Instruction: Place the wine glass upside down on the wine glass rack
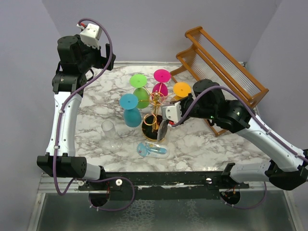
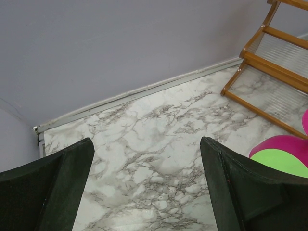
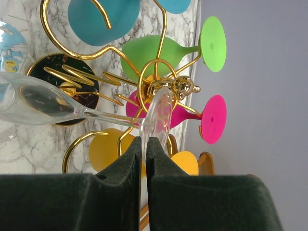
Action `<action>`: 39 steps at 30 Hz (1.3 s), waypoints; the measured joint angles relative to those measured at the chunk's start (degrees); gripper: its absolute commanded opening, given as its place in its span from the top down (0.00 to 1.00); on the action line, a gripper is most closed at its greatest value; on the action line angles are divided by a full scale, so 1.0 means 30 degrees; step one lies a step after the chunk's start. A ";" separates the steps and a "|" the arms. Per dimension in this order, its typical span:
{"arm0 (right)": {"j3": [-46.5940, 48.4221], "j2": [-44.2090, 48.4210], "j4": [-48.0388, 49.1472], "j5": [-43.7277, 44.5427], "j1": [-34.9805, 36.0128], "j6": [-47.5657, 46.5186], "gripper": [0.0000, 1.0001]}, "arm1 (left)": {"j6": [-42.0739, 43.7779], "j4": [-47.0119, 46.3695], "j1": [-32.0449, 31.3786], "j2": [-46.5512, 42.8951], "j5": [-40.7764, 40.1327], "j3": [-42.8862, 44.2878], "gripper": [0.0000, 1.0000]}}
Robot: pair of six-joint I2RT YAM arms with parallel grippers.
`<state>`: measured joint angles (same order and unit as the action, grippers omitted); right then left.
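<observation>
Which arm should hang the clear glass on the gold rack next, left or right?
Right. The right hand is shut on the foot of the clear wine glass, at the gold rack. The left hand is open and empty, over the table near the far wall.

The worktop [image 1: 202,144] is viewed whole from above and behind the 2 arm bases [image 1: 115,182]. The left wrist view is aimed low across it at the back wall [image 2: 120,43]. The rack [image 3: 171,87] is framed close, sideways, from the right wrist. A pink glass [image 2: 284,143] and a green glass [image 2: 281,163] are caught in all 3 views.
</observation>
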<state>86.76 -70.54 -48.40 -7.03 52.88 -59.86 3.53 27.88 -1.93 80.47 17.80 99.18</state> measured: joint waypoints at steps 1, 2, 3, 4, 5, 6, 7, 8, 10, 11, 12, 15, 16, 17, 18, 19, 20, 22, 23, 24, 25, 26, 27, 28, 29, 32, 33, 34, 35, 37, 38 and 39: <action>-0.0007 0.0029 -0.0007 -0.0007 0.0000 -0.0160 0.99 | 0.0000 -0.0007 0.0000 0.0000 0.0000 0.0007 0.06; -0.0007 0.0066 -0.0007 -0.0015 0.0000 -0.0299 0.99 | 0.0000 -0.0007 0.0000 0.0000 0.0015 0.0007 0.06; -0.0007 0.0109 -0.0029 -0.0015 0.0000 -0.0444 0.99 | 0.0000 -0.0007 0.0000 0.0000 0.0022 0.0000 0.06; -0.0007 0.0182 -0.0066 -0.0029 0.0000 -0.0568 0.99 | 0.0000 -0.0015 0.0000 0.0000 0.0051 0.0000 0.06; -0.0007 0.0270 -0.0124 -0.0029 0.0000 -0.0729 0.99 | 0.0000 -0.0022 0.0000 0.0000 0.0073 0.0000 0.06; -0.0007 0.0379 -0.0204 -0.0036 0.0000 -0.0874 0.99 | 0.0000 -0.0029 0.0000 0.0000 0.0087 0.0000 0.06; -0.0007 0.0444 -0.0270 -0.0036 0.0000 -0.0998 0.99 | 0.0000 -0.0058 0.0000 0.0000 0.0124 0.0000 0.06; 0.0000 0.0539 -0.0357 -0.0029 0.0000 -0.1158 0.99 | 0.0000 -0.0073 0.0000 0.0000 0.0138 0.0000 0.06; 0.0000 0.0656 -0.0444 -0.0022 0.0000 -0.1377 0.99 | 0.0000 -0.0109 0.0000 0.0000 0.0211 0.0000 0.06; 0.0000 0.0699 -0.0452 -0.0007 0.0000 -0.1515 0.99 | 0.0000 -0.0117 0.0000 0.0000 0.0270 0.0000 0.06; 0.0000 0.0729 -0.0459 0.0000 0.0000 -0.1625 0.99 | -0.0007 -0.0124 0.0000 0.0000 0.0277 0.0000 0.06; 0.0000 0.0816 -0.0474 0.0189 0.0000 -0.1945 0.99 | 0.0000 -0.0124 0.0000 0.0000 0.0299 0.0000 0.06; 0.0000 0.0845 -0.0474 0.0270 0.0000 -0.2011 0.99 | 0.0000 -0.0124 0.0000 0.0000 0.0299 0.0000 0.06; 0.0000 0.0874 -0.0474 0.0350 0.0000 -0.2084 0.99 | 0.0000 -0.0124 0.0000 0.0000 0.0299 0.0000 0.06; 0.0000 0.0918 -0.0474 0.0474 0.0000 -0.2157 0.99 | 0.0000 -0.0124 0.0000 0.0000 0.0313 0.0000 0.06; 0.0000 0.0954 -0.0481 0.0568 0.0000 -0.2178 0.99 | -0.0007 -0.0124 0.0000 0.0000 0.0321 0.0000 0.06; 0.0000 0.1013 -0.0481 0.0663 0.0000 -0.2229 0.99 | -0.0007 -0.0124 0.0000 0.0000 0.0335 0.0000 0.06; 0.0000 0.1107 -0.0481 0.0809 0.0000 -0.2310 0.99 | 0.0000 -0.0124 0.0000 0.0000 0.0350 0.0000 0.06; 0.0000 0.1166 -0.0488 0.0860 0.0000 -0.2346 0.99 | 0.0000 -0.0124 0.0000 0.0000 0.0350 0.0000 0.06; 0.0000 0.1209 -0.0488 0.0911 0.0000 -0.2382 0.99 | 0.0000 -0.0124 0.0000 0.0000 0.0357 0.0000 0.06; 0.0000 0.1268 -0.0495 0.0962 0.0000 -0.2455 0.99 | -0.0007 -0.0124 0.0000 0.0000 0.0357 0.0000 0.06; 0.0000 0.1304 -0.0495 0.0991 0.0000 -0.2506 0.99 | 0.0000 -0.0117 0.0000 0.0000 0.0357 0.0000 0.06; -0.0015 0.1341 -0.0495 0.1020 0.0000 -0.2550 0.99 | 0.0000 -0.0124 0.0000 0.0000 0.0364 0.0000 0.06; -0.0058 0.1392 -0.0495 0.1093 0.0000 -0.2623 0.99 | 0.0000 -0.0124 0.0000 0.0000 0.0372 0.0000 0.06; -0.0131 0.1443 -0.0495 0.1166 0.0000 -0.2667 0.99 | 0.0000 -0.0117 0.0000 0.0000 0.0379 0.0000 0.06; -0.0554 0.1596 -0.0488 0.1676 0.0015 -0.2922 0.99 | 0.0000 -0.0124 0.0000 0.0000 0.0423 0.0007 0.06; -0.0707 0.1610 -0.0488 0.1902 0.0015 -0.3016 0.99 | 0.0000 -0.0124 0.0000 0.0000 0.0430 0.0000 0.06; -0.0801 0.1610 -0.0495 0.2055 0.0015 -0.3082 0.99 | 0.0000 -0.0124 0.0000 0.0000 0.0437 0.0000 0.06; -0.0903 0.1610 -0.0495 0.2208 0.0015 -0.3140 0.99 | 0.0000 -0.0124 0.0000 0.0000 0.0444 0.0000 0.06; -0.1005 0.1610 -0.0503 0.2455 0.0015 -0.3169 0.99 | 0.0000 -0.0124 0.0000 0.0000 0.0495 0.0000 0.06; -0.1005 0.1610 -0.0503 0.2506 0.0015 -0.3162 0.99 | 0.0000 -0.0124 0.0000 0.0000 0.0517 0.0000 0.06; -0.1005 0.1639 -0.0503 0.2535 0.0015 -0.3155 0.99 | 0.0000 -0.0124 0.0000 0.0000 0.0576 0.0000 0.06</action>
<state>83.74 -65.63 -49.91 0.58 52.93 -69.32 3.53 27.51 -1.93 80.47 19.53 99.18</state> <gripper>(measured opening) 0.041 0.944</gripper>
